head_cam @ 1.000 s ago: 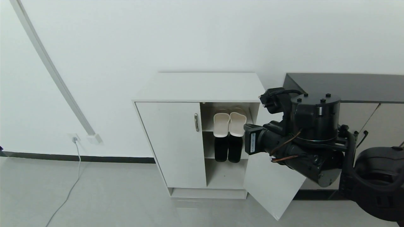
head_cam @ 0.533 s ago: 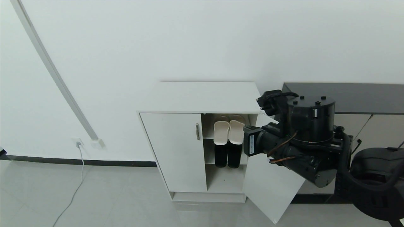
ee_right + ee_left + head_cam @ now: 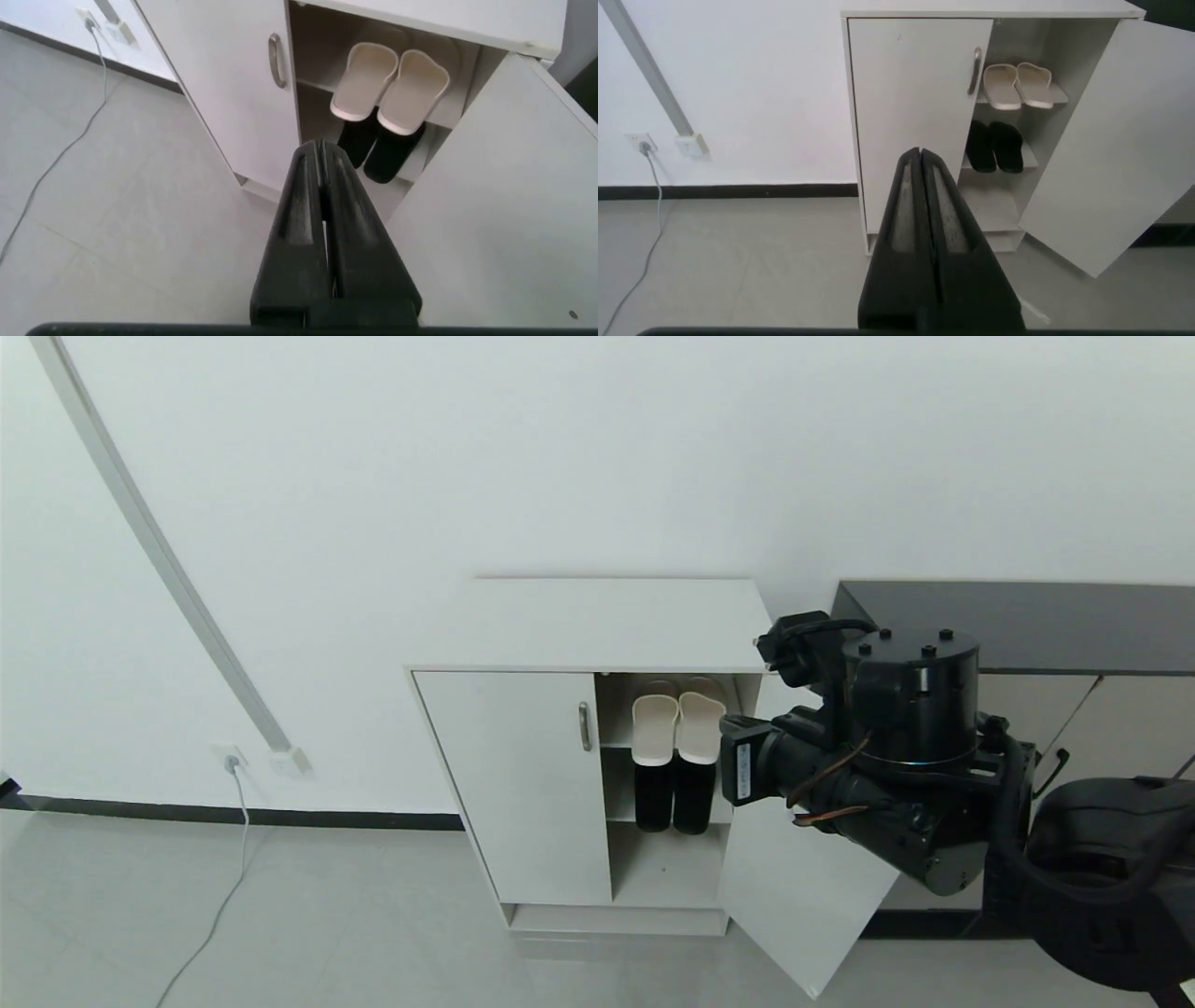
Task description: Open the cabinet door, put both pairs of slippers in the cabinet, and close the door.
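**Q:** What is the state of the workpiece?

**A:** The cabinet (image 3: 597,616) is standing against the wall. Its right-hand door (image 3: 803,887) is hanging wide open, swung out toward the robot. The left-hand door (image 3: 513,775) is sitting flush in the frame. The white slippers (image 3: 679,728) are lying on the upper shelf. The black slippers (image 3: 674,795) are lying on the shelf directly below. Both pairs are inside, so closing the door appears to be the step in hand.

**Q:** What are the end effectors doing?

**A:** The right gripper (image 3: 322,149) is pointing at the open compartment with its fingers pressed together and nothing between them. The left gripper (image 3: 920,159) is facing the cabinet from farther back, also with its fingers together and empty.

**Q:** How should the closing be done?

**A:** Keeping the fingers together is advisable, since they are then serving as one stiff pusher.
1. Contact should be made on the door face that is turned away from the shelves.
2. The contact point should be near the free edge, well away from the hinge, where the least force is probably needed.
3. The push should be following the door's arc, not a straight line.

**Q:** What needs watching?

**A:** The slipper ends are sitting close to the shelf fronts and may be fouling the door. The arm itself should be staying clear of the closing gap.
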